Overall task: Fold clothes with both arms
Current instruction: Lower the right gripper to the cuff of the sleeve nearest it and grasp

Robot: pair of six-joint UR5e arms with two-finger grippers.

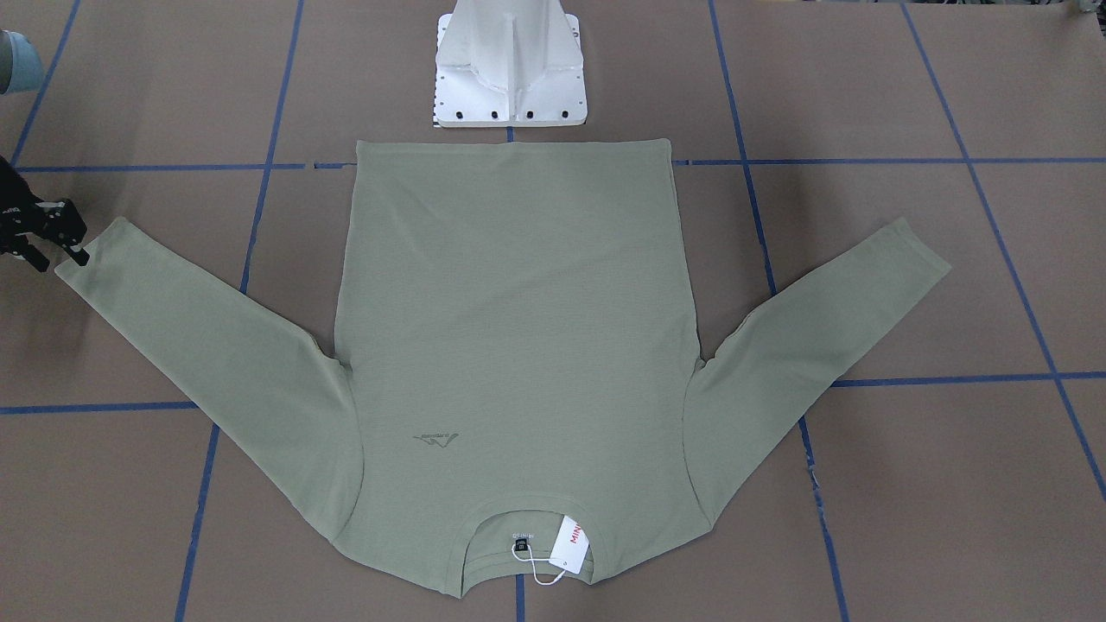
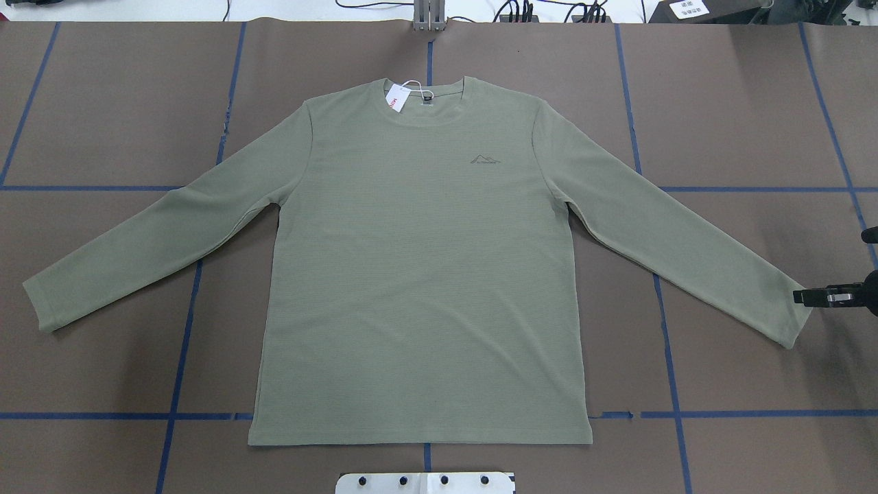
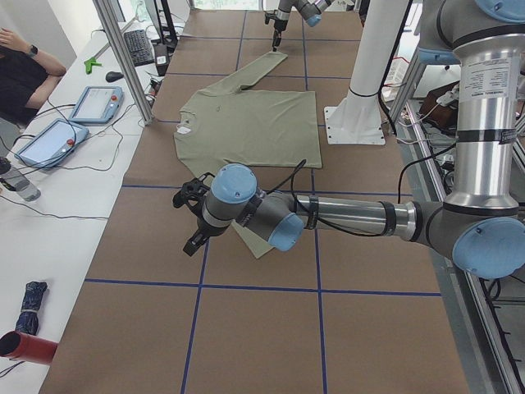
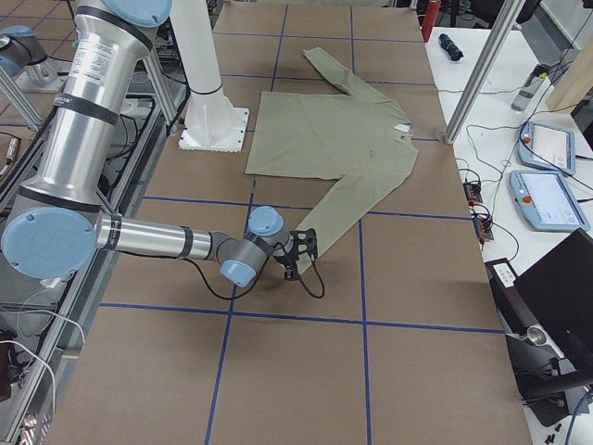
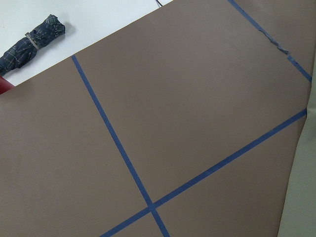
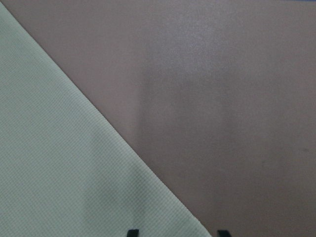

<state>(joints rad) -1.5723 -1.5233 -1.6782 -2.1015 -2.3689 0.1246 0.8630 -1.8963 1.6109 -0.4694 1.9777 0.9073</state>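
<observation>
The pale olive long-sleeved shirt point(image 2: 418, 274) lies flat and front up, collar with its white hang tag point(image 2: 395, 97) on the far side, both sleeves spread out. My right gripper point(image 2: 804, 296) is down at the right sleeve's cuff point(image 2: 789, 322). In the right wrist view its fingertips point(image 6: 132, 232) stand apart, open, with the cuff's edge between them. My left gripper point(image 3: 187, 223) shows only in the exterior left view, just off the left sleeve's end; I cannot tell whether it is open or shut. The left wrist view holds a strip of sleeve point(image 5: 303, 187) at its right edge.
The white pedestal base point(image 1: 510, 78) stands just on the near side of the shirt's hem. Blue tape lines point(image 2: 185, 322) grid the brown table. On the side bench sit a dark plaid bundle point(image 5: 32, 42), a red cylinder point(image 3: 20, 349) and two tablets point(image 3: 94, 103), with a person point(image 3: 20, 66) seated beyond.
</observation>
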